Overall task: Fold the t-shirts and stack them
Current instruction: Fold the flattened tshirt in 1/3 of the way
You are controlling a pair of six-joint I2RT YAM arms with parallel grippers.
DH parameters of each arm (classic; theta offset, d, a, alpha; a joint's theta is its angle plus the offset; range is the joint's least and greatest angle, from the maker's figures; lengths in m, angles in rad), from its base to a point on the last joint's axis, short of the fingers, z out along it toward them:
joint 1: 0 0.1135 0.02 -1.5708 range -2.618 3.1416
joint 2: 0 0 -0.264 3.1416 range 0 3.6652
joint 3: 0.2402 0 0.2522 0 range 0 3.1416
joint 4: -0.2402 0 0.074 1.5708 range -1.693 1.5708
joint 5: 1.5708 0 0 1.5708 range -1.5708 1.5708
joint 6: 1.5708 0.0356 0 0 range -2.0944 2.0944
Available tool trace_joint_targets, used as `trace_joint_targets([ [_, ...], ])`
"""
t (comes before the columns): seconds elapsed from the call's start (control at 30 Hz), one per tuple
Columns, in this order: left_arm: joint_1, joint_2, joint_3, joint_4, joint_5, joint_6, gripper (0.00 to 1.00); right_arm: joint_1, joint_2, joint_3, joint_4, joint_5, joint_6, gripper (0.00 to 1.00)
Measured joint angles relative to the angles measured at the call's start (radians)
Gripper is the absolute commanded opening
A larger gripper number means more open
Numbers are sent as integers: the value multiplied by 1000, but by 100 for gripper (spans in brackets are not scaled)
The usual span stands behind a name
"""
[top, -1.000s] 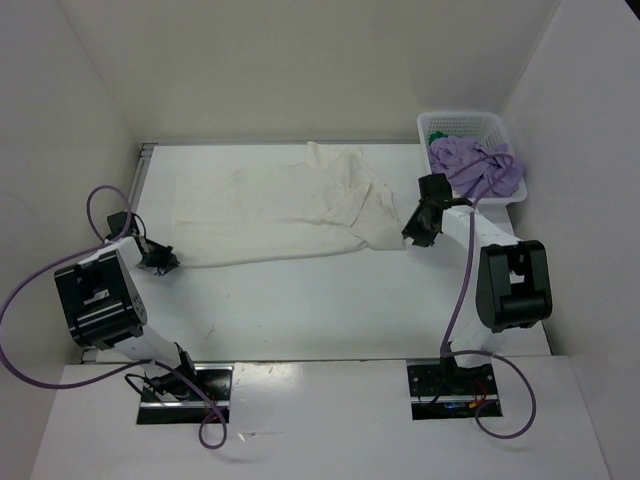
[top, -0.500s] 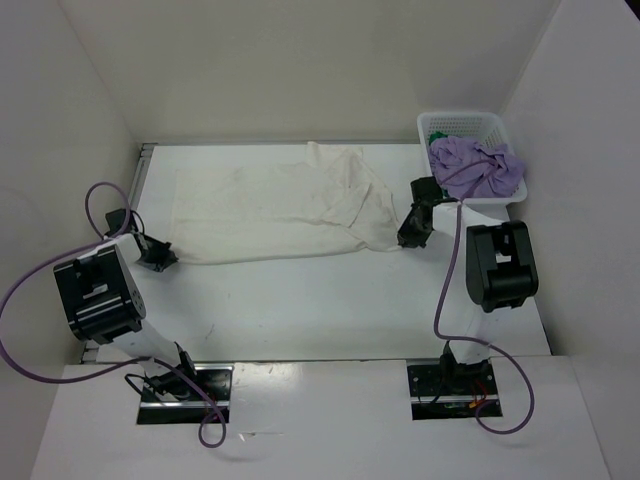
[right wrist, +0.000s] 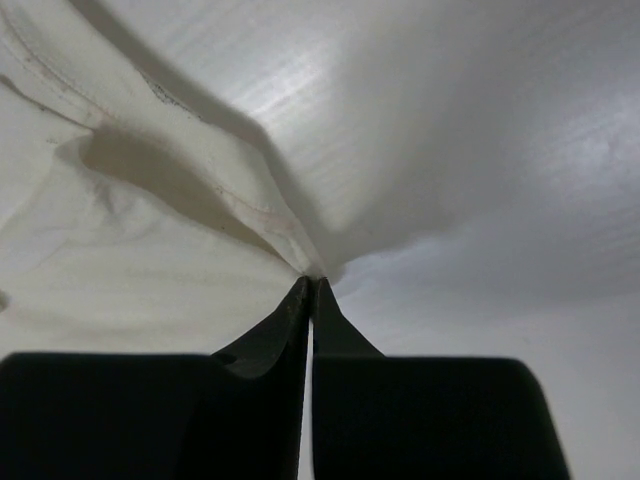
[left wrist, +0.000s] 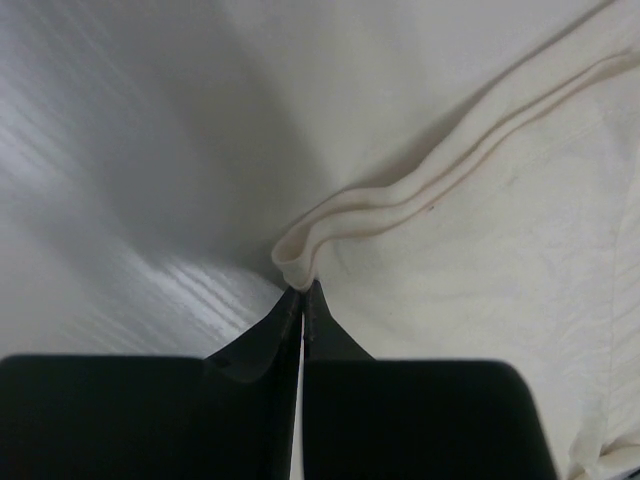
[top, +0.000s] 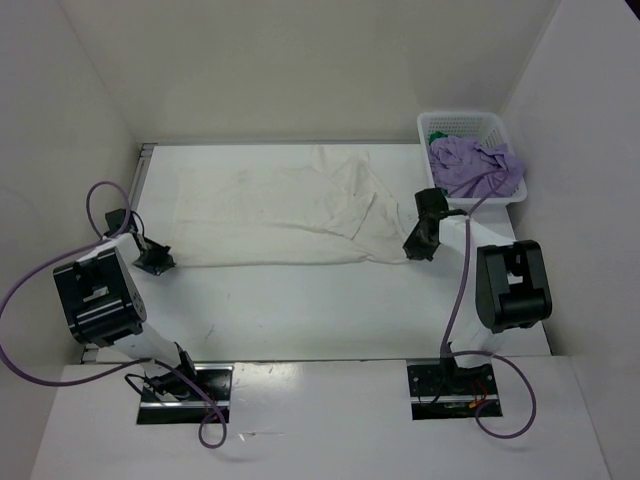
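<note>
The white t-shirt (top: 280, 215) lies spread across the back half of the table. My left gripper (top: 157, 261) is shut on its near left corner, a folded hem (left wrist: 297, 255) pinched at the tips. Over on the right, my right gripper (top: 419, 246) is shut on the shirt's near right corner (right wrist: 300, 250). A pale lilac t-shirt (top: 478, 168) is heaped in the white lattice basket (top: 497, 124), with a scrap of the green t-shirt (top: 437, 135) showing beside it.
The basket stands at the back right corner against the wall. White walls close in the table on the left, back and right. Purple cables (top: 95, 205) loop off both arms. Bare tabletop (top: 300, 305) lies between the shirt and the arm bases.
My right gripper closed on the shirt's right corner, with the right side still bunched. The left gripper finished closing on the left corner and stayed in place.
</note>
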Motion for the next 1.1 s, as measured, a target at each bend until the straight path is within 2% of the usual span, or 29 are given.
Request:
trace_joint_targets([
  [0.27,0,-71,-20,-124,-49,40,0,-14,-125,-49,-101,12,13,1],
  [0.47,0,-96,-26,-170,-55,62,2,-50,-136,-32,-145,21,-3,1],
  [0.53,0,-97,-31,-177,-54,63,24,-50,-136,-31,-156,20,-10,6],
  [0.6,0,-97,-33,-187,-57,68,49,-50,-136,-27,-171,20,-15,17],
  [0.63,0,-100,-33,-190,-58,68,71,-50,-136,-27,-175,21,-18,30],
  [0.67,2,-104,-33,-193,-61,69,83,-50,-136,-26,-179,22,-19,34],
  [0.7,2,-111,-33,-197,-64,68,100,-50,-136,-24,-184,23,-29,38],
  [0.73,2,-121,-33,-203,-72,56,100,-51,-136,-18,-195,22,-37,43],
  [0.8,4,-136,-29,-219,-83,59,100,-52,-138,4,-214,24,-48,46],
  [0.83,4,-142,-22,-231,-87,59,100,-53,-143,21,-219,26,-55,46],
  [0.87,4,-145,-11,-242,-90,59,95,-55,-151,39,-221,24,-63,43],
  [0.9,4,-149,2,-248,-85,60,82,-55,-161,59,-222,18,-71,36],
  [0.93,3,-156,14,-245,-74,58,68,-54,-171,83,-220,5,-81,23],
  [0.97,-6,-167,23,-238,-63,55,54,-45,-180,103,-215,-13,-89,16],
  [1.0,-21,-181,31,-228,-56,62,33,-33,-185,122,-205,-24,-92,10],
  [1.03,-56,-196,37,-215,-50,56,26,-10,-187,140,-194,-40,-93,2],
  [1.1,-165,-219,53,-186,-43,55,13,70,-171,175,-158,-72,-97,0],
])
